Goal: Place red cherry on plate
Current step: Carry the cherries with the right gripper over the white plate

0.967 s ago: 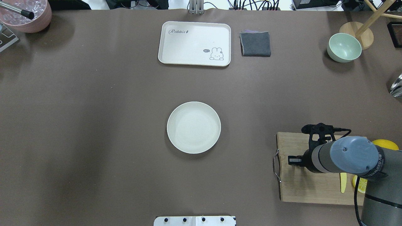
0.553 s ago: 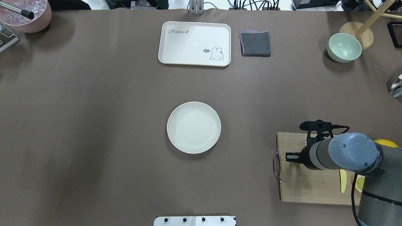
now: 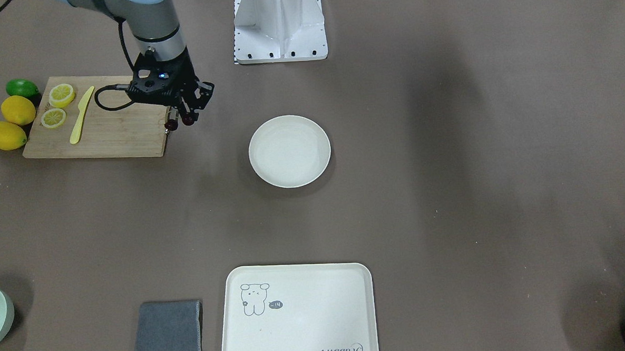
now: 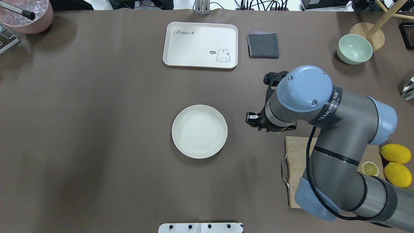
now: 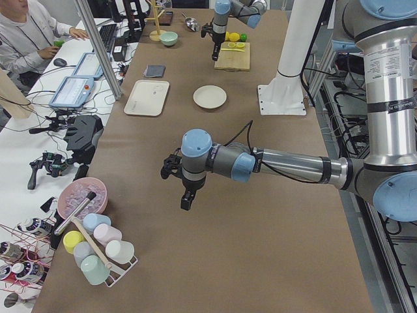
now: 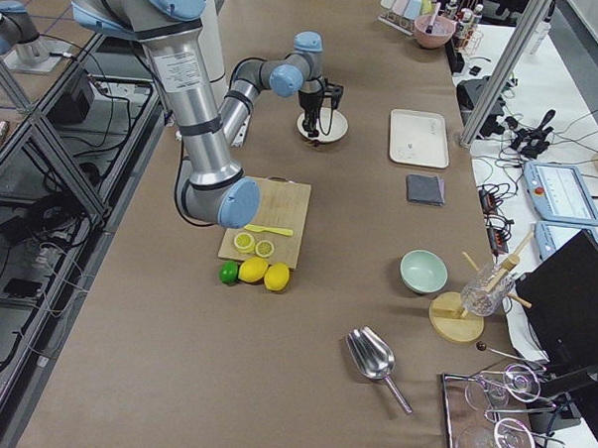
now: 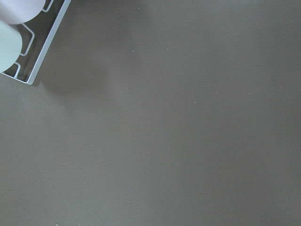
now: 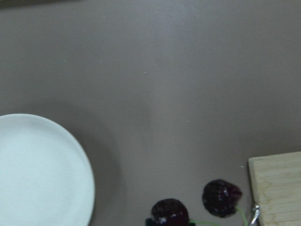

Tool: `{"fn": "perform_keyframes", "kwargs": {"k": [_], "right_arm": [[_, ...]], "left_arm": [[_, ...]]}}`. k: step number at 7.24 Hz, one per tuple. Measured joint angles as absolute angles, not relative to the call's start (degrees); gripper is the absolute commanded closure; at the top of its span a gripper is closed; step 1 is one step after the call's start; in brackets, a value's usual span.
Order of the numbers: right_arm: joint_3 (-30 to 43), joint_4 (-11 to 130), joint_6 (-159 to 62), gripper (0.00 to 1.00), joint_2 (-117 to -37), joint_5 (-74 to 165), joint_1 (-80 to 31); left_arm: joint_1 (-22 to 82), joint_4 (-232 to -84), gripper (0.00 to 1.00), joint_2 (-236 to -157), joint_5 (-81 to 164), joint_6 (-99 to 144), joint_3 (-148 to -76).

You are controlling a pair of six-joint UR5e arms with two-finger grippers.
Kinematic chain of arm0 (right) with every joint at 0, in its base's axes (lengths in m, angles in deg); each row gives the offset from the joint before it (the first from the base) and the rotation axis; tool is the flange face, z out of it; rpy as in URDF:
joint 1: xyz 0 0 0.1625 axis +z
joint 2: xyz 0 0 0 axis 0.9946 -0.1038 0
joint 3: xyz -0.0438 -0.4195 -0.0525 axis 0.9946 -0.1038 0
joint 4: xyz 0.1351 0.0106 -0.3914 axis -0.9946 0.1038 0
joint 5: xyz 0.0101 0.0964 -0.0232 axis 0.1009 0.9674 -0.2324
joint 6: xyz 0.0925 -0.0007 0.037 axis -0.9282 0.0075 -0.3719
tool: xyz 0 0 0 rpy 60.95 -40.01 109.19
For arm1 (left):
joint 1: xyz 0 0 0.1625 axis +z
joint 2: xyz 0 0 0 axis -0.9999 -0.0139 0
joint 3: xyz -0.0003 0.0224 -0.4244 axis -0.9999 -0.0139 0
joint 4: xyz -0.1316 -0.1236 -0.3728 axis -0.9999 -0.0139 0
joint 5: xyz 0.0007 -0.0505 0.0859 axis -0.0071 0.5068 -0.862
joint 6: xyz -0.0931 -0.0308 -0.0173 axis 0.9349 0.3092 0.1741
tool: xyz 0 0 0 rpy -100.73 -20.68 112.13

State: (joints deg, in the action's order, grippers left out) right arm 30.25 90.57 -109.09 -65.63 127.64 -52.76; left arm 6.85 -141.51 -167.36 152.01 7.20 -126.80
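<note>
The right gripper, jaws closed on the red cherry, seemingly its stems, hangs over brown tablecloth between cutting board and plate. The left gripper hovers far off; its jaws, can't tell.

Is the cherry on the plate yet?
No, the red cherry hangs from the right gripper beside the cutting board, and the plate is bare.
</note>
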Motion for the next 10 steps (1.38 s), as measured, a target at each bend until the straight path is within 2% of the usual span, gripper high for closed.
{"fn": "perform_keyframes", "kwargs": {"k": [2,4,6,8,9,10], "right_arm": [[24.70,94.00,-109.90,1.00,-56.47,127.22,-53.88],[18.22,92.85,-111.65,1.00,-51.35,125.65,-56.09],[10.87,85.87,-114.10,0.99,-50.09,122.32,-58.69],[5.27,80.97,-114.98,0.93,-50.34,118.68,-61.34],[3.55,79.20,-115.89,0.24,-50.45,117.32,-62.45],[2.45,77.76,-117.08,0.00,-50.35,116.25,-63.32]], "left_arm": [[6.91,-142.14,0.02,-167.38,152.17,7.26,-126.18],[6.93,-142.25,0.02,-167.32,152.34,7.25,-126.08],[6.94,-142.26,0.02,-167.25,152.44,7.15,-125.85],[7.00,-142.26,0.02,-167.23,152.46,7.00,-125.16],[7.05,-142.26,0.02,-167.22,152.46,6.99,-125.01],[7.08,-142.26,0.02,-167.22,152.46,7.00,-124.96]]}}
